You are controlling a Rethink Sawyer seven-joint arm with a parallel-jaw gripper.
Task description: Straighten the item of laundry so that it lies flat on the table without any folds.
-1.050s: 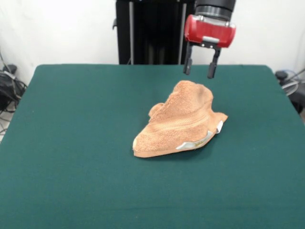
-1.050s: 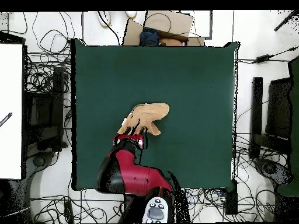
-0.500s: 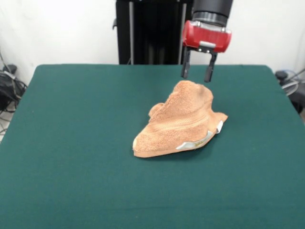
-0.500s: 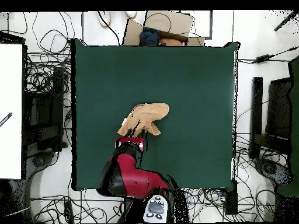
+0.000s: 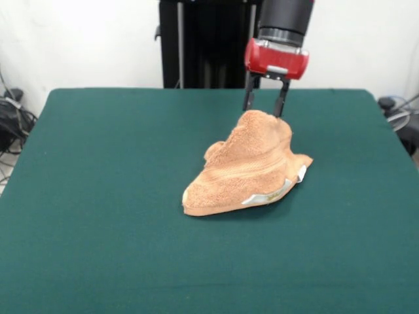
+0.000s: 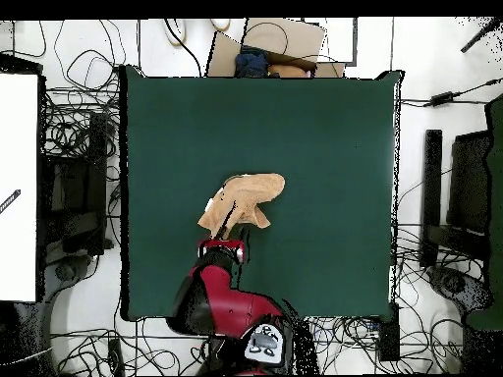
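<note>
One towel (image 5: 247, 167) is seen on the green tabletop (image 5: 98, 196), a little to the right of the middle in the front view. It is not flat: it is bunched into a heap with a raised hump at its far side, and a woven band and small white tags (image 5: 275, 191) are shown at its near right edge. In the overhead view the towel (image 6: 246, 196) is found near the middle of the tabletop (image 6: 324, 137), closer to the robot's side.

The gripper (image 5: 262, 104) is held directly over the hump, at its far edge. The jaws are parted, with a clear gap between the two dark fingers (image 5: 247, 99), and nothing is gripped. The tips seem to be just at the top of the cloth; whether they touch it cannot be told.

The step in hand is judged to be a grasp of the raised part, so that the cloth can be pulled out. Several things could go wrong. If the jaws are closed on the hump, more than one layer may be pinched together, and the fold would then be carried along, not opened. If only a few loops of terry are caught, the cloth may slip out when it is lifted. A pull without friction below could also drag the whole heap over the felt.
</note>
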